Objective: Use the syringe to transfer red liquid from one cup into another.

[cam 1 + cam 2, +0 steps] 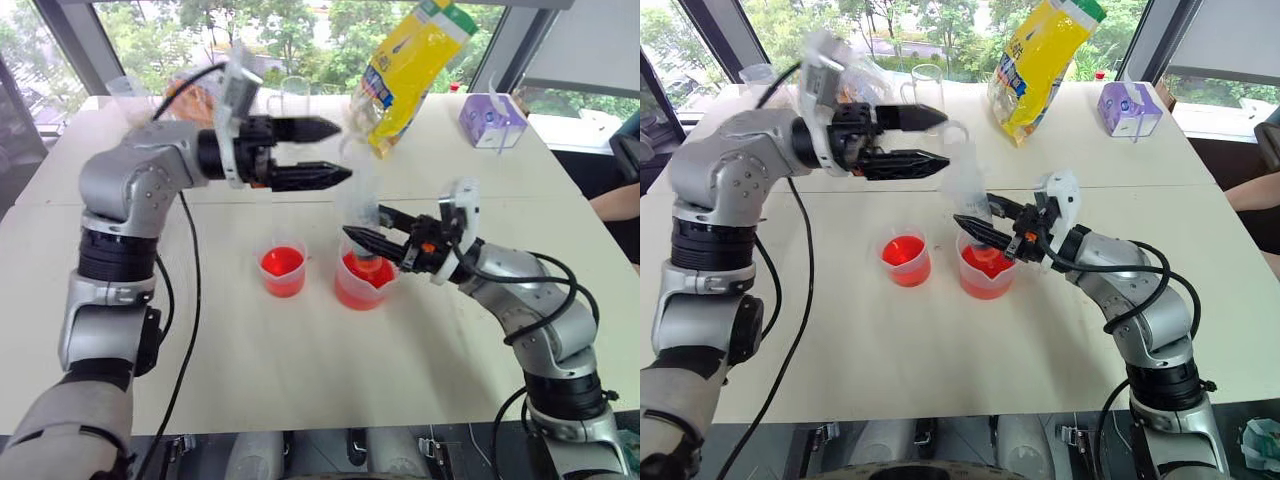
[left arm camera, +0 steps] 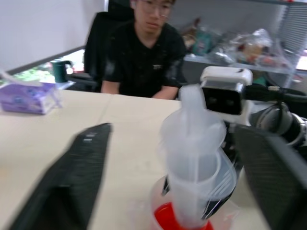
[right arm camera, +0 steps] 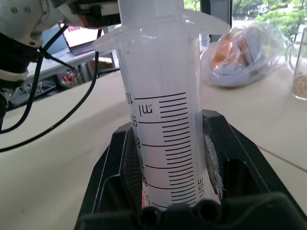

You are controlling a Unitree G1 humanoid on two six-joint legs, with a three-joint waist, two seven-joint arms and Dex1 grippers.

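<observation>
My right gripper (image 1: pixel 368 228) is shut on the barrel of the clear syringe (image 1: pixel 362 212), which stands upright over the wider spouted cup (image 1: pixel 352 290). That cup holds red liquid (image 1: pixel 362 270), and the syringe's lower end reaches down into it, so the tip is hidden. The barrel's printed marks (image 3: pixel 168 143) sit between the right pads. My left gripper (image 1: pixel 343 152) points sideways with its fingers open on either side of the plunger top (image 2: pixel 192 129) without touching it. The smaller cup (image 1: pixel 283 272), also holding red liquid, stands just left of the spouted cup.
A yellow bag (image 1: pixel 415 60), a purple tissue pack (image 1: pixel 490 120), a glass mug (image 1: pixel 293 95) and a clear food bag (image 3: pixel 240 52) sit at the table's far side. A person in a black shirt (image 2: pixel 144 57) sits at the right side of the table.
</observation>
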